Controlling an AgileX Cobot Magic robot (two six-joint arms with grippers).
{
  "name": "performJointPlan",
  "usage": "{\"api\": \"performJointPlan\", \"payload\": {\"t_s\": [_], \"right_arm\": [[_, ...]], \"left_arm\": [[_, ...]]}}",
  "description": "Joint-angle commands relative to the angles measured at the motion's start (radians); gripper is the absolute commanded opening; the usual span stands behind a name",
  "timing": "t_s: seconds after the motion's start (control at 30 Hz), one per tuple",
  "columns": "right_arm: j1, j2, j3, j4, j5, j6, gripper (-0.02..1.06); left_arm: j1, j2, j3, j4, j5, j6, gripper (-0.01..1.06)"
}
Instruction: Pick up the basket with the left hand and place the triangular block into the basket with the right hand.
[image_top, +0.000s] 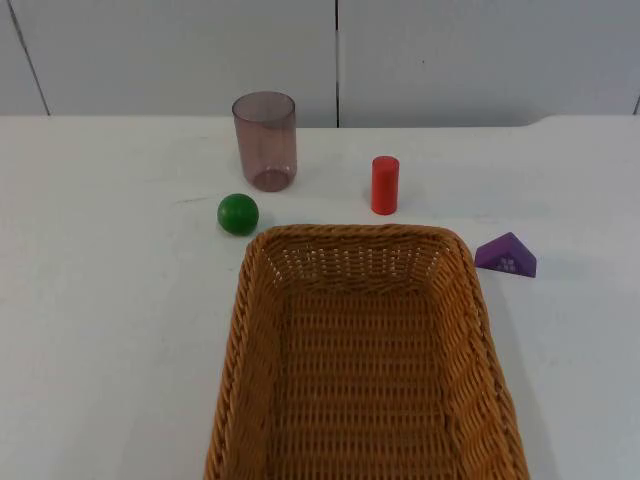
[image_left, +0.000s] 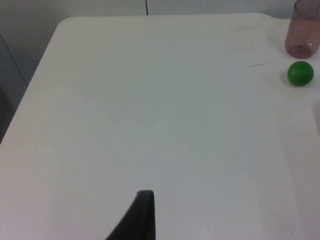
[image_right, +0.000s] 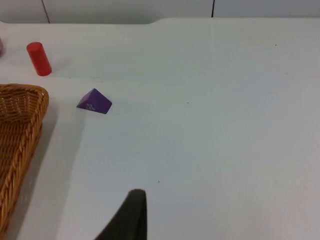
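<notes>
A woven brown basket (image_top: 360, 236) lies on the white table at the front centre, with nothing in it. The purple triangular block (image_top: 506, 256) sits on the table just right of the basket's far right corner, a small gap apart from it. My right gripper (image_right: 132, 212) hangs over bare table, well off from the block (image_right: 94, 101) and the basket's rim (image_right: 25, 115). My left gripper (image_left: 142, 215) is over bare table, far from the green ball (image_left: 300, 73). Neither gripper holds anything.
A green ball (image_top: 238, 214) rests beyond the basket's far left corner. Behind it stands an upright translucent purple cup (image_top: 265, 140). A red cylinder (image_top: 385, 184) stands upright behind the basket. The grey partition wall closes off the table's far edge.
</notes>
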Motion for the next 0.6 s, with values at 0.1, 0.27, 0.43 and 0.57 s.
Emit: {"api": "performJointPlan", "payload": {"t_s": [0.1, 0.27, 0.43, 0.57], "right_arm": [[-0.003, 0.122, -0.017, 0.005, -0.040, -0.010, 1.04], [-0.003, 0.253, -0.072, 0.005, -0.111, -0.010, 1.04], [-0.003, 0.402, -0.136, 0.007, -0.171, -0.010, 1.04], [-0.003, 0.502, -0.177, 0.010, -0.199, -0.010, 1.04]], "left_arm": [[-0.002, 0.114, -0.039, -0.007, -0.072, -0.005, 1.05], [-0.002, 0.278, -0.079, -0.020, -0.119, -0.005, 1.05], [-0.002, 0.446, -0.113, -0.040, -0.166, -0.005, 1.05], [-0.002, 0.569, -0.137, -0.055, -0.203, -0.005, 1.05]]}}
